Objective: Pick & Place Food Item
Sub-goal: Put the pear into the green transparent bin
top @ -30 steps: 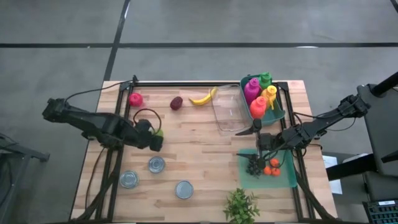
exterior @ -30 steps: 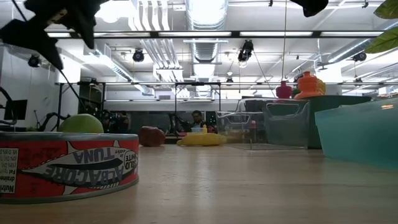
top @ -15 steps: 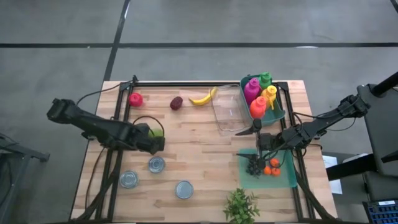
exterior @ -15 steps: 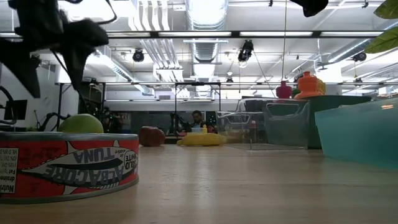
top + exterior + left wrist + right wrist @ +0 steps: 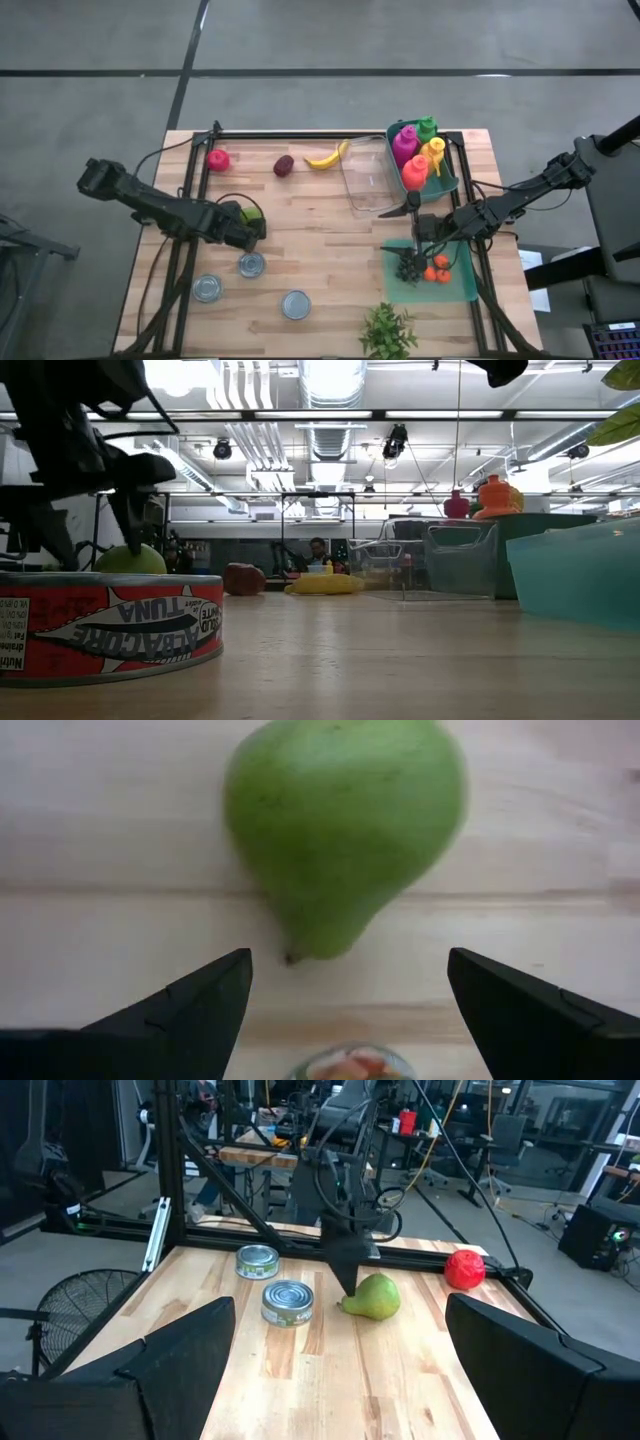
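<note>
**At the counter's left-centre, your left claw hovers over the pear**

At the left-centre of the high view, your left claw sits low over the green pear, fingers spread wide and not gripping; in the left wrist view the pear lies on the wood beyond the tips of the two dark fingers.

In the upper right of the high view, the green bin holds upright bottles in pink, orange, yellow and green. A clear tub touches its left side; you cannot tell whether anything is in it.

At the lower right, the teal tray carries small orange fruits and a dark cluster. Your right claw hangs well above that tray, fingers wide, holding nothing.

Three tins stand on the counter at the lower left.
</note>
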`<state>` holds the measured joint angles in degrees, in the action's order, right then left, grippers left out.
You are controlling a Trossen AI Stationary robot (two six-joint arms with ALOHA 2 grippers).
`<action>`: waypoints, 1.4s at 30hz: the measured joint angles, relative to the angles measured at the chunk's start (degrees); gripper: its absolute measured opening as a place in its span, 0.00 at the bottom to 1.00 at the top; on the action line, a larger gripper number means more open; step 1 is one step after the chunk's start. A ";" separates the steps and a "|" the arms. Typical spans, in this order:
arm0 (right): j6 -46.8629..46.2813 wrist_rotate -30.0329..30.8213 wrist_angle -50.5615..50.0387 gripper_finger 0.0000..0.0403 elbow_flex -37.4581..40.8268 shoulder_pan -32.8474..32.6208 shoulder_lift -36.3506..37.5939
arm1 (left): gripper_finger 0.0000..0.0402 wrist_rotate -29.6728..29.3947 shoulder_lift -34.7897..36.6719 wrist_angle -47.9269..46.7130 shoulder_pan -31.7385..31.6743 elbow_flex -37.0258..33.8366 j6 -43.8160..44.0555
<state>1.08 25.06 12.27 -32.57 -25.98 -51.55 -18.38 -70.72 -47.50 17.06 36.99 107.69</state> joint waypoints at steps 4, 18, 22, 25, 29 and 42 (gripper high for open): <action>-0.01 0.00 0.04 0.89 0.01 0.02 0.00 | 0.85 -1.75 -2.33 3.26 0.11 0.12 -7.96; -0.02 0.02 0.00 0.89 0.01 0.02 0.00 | 0.85 -3.07 -6.41 1.88 -0.07 0.04 -2.03; 0.00 0.00 0.00 0.89 0.01 0.02 0.00 | 0.85 -3.06 -8.54 2.51 -0.28 0.04 -2.43; 0.00 0.00 0.00 0.89 0.01 0.02 0.00 | 0.85 -3.05 -10.61 3.00 -0.28 0.04 -1.72; 0.00 0.00 0.00 0.89 0.01 0.02 0.00 | 0.86 -3.48 -13.53 3.40 -0.39 0.04 2.32; 0.00 0.00 0.02 0.89 0.01 0.02 0.00 | 0.86 -5.70 -13.08 5.32 -0.44 0.46 -6.51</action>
<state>1.08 25.06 12.29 -32.56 -25.96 -51.55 -24.08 -83.80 -42.18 16.62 37.45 101.19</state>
